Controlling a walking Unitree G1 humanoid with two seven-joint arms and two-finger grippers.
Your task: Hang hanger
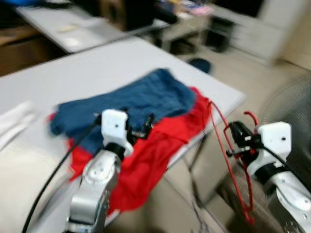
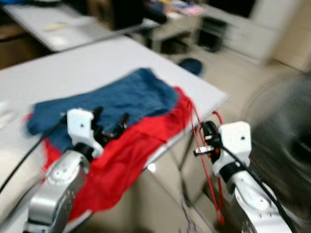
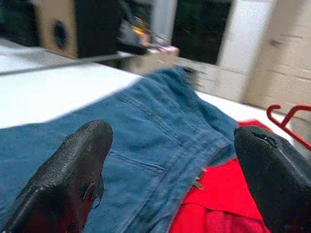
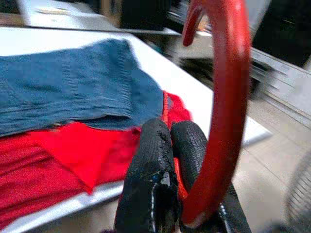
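Dangling from the right gripper [image 1: 232,141], the thin red wire hanger [image 1: 241,174] sits off the right edge of the white table [image 1: 73,73], its long axis running mostly downward with the hook up by the fingers. Those fingers are pressed together on the wire near the hook. The left gripper [image 1: 136,127] hovers with fingers spread wide and holding nothing, over the blue denim garment [image 1: 141,99] lying on the red cloth [image 1: 150,155]. I judge the right arm alone placed to hang it; no rail is visible.
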